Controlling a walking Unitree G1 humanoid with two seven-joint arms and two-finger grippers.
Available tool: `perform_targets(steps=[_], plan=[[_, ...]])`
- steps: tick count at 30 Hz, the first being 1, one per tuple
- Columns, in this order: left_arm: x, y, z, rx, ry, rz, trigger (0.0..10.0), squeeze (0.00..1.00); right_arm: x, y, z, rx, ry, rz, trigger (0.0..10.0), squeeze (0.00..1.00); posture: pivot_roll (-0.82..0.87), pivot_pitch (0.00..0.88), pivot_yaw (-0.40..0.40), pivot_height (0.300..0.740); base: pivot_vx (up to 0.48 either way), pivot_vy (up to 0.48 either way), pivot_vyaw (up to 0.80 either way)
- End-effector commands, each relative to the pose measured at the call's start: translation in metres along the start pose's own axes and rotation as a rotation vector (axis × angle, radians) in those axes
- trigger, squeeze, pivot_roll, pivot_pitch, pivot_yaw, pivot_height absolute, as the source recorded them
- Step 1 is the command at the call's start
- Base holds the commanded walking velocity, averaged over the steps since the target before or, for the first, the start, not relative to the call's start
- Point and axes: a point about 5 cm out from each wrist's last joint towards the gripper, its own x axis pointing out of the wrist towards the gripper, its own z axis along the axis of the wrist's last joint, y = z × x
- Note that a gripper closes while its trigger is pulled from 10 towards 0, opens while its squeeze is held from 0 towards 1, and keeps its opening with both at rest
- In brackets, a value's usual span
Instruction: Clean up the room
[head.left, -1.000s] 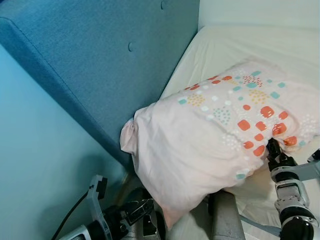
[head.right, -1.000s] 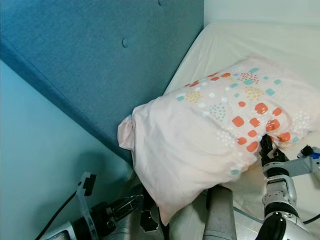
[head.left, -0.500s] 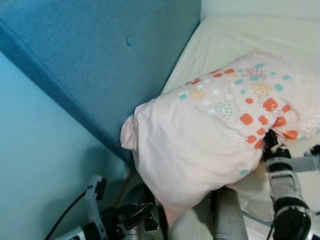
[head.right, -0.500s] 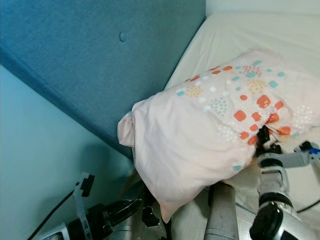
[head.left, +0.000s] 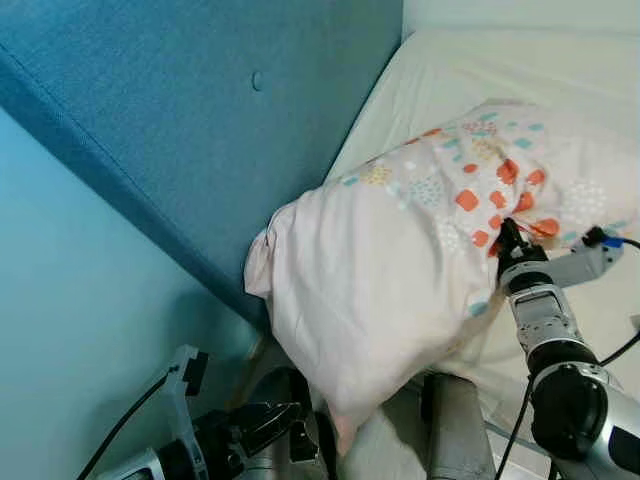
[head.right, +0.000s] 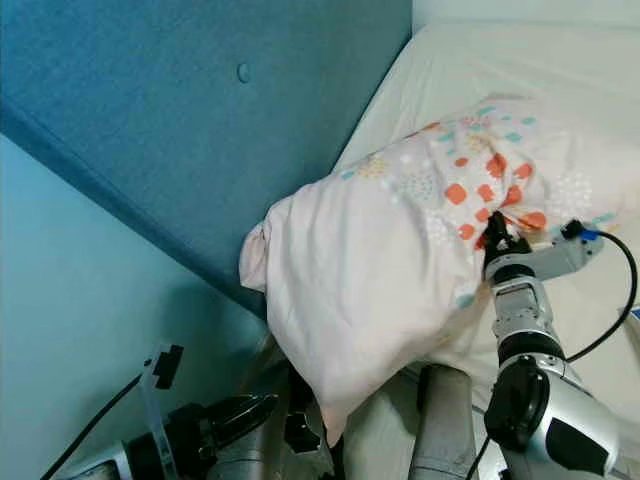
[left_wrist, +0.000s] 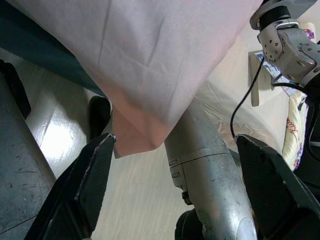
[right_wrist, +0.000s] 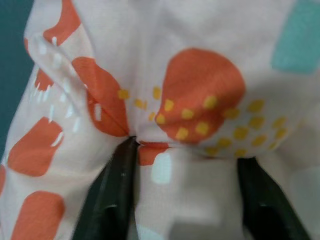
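Note:
A pale pink pillow with orange and teal spots lies half on the white mattress. Its plain end hangs over the bed's edge beside the blue headboard. My right gripper is shut on a fold of the pillow's patterned part; in the right wrist view the spotted fabric bunches between both black fingers. My left gripper sits low near the floor, open, under the hanging pillow corner, not touching it.
A light blue wall stands to the left of the headboard. Pale wood floor lies below. A silver cylinder of my own body rises under the pillow. A black cable loops from my right wrist.
My right gripper has risen and moved further onto the bed, dragging the pillow's patterned end with it. The view has shifted slightly. The left arm stays low.

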Motion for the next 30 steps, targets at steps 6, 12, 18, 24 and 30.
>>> perform_targets(steps=[6, 12, 18, 24, 30], plan=[[-0.003, 0.007, -0.005, -0.023, 0.021, 0.036, 10.0, 0.0, -0.003, -0.019, 0.012, -0.333, 0.12, -0.164, 0.0, 0.0, 0.14, 0.378, 0.218, 0.611, 0.0, 0.0, 0.0], [0.001, 0.008, -0.005, -0.031, 0.01, 0.031, 10.0, 0.0, 0.005, -0.003, 0.062, -0.445, -0.069, -0.141, 0.0, 0.0, 0.12, 0.373, 0.206, 0.611, 0.0, 0.0, 0.0], [0.004, 0.008, -0.006, -0.042, -0.004, 0.03, 10.0, 0.0, 0.018, 0.04, 0.09, -0.415, -0.226, 0.013, 0.0, 0.0, 0.11, 0.372, 0.203, 0.611, 0.0, 0.0, 0.0], [0.007, 0.008, -0.003, -0.048, -0.024, 0.031, 10.0, 0.0, 0.03, 0.09, 0.077, -0.516, -0.2, 0.171, 0.0, 0.0, 0.12, 0.368, 0.199, 0.611, 0.0, 0.0, 0.0], [0.007, 0.008, -0.002, -0.055, -0.035, 0.033, 10.0, 0.0, 0.035, 0.137, 0.045, -0.654, -0.111, 0.391, 0.0, 0.0, 0.12, 0.369, 0.192, 0.611, 0.0, 0.0, 0.0]])
